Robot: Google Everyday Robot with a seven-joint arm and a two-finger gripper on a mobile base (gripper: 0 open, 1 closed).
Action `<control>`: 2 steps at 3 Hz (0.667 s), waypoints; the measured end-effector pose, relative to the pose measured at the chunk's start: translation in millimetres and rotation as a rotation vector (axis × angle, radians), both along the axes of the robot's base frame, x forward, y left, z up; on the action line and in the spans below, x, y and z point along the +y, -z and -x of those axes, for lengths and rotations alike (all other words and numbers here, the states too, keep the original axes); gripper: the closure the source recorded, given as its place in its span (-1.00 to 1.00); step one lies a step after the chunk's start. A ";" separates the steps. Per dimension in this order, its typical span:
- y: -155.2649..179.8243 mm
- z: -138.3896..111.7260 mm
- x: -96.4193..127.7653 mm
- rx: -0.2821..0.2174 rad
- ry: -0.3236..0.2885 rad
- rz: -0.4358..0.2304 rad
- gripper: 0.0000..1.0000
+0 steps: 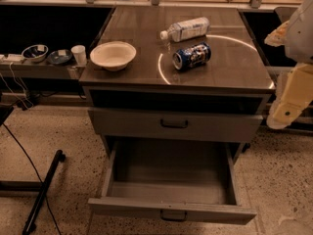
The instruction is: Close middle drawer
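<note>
The middle drawer (171, 209) is pulled far out toward me from the grey cabinet. It is a wide, shallow, empty box with a low flat front and a small dark handle (173, 215) at its centre. Above it, the taller-fronted top drawer (127, 124) sits nearly flush, with its own dark handle. The lowest drawer is hidden under the open one. My arm hangs at the right edge of the view, and its cream gripper (286, 112) points down beside the cabinet's right side, higher than the cabinet top. It is above and to the right of the open drawer and touches nothing.
On the cabinet top (225, 72) lie a white bowl (113, 55), a plastic bottle on its side (186, 29) and a blue can on its side (191, 56). A low shelf at the left holds bowls and a cup (78, 54). A black pole and cables (41, 192) lie on the floor at the left.
</note>
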State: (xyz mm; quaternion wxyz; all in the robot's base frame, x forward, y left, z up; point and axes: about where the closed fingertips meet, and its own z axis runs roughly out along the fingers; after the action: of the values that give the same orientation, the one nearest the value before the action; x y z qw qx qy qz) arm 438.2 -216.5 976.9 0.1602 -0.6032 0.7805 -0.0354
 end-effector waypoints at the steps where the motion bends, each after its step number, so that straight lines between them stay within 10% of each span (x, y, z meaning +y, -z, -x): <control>1: 4.2 -0.7 -0.8 0.004 0.011 0.002 -1.00; 2: 31.4 -4.6 -5.9 0.032 0.080 0.016 -1.00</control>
State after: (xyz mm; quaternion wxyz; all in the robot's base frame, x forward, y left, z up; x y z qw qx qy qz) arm 442.8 -222.4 945.6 0.1412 -0.5731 0.8063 -0.0383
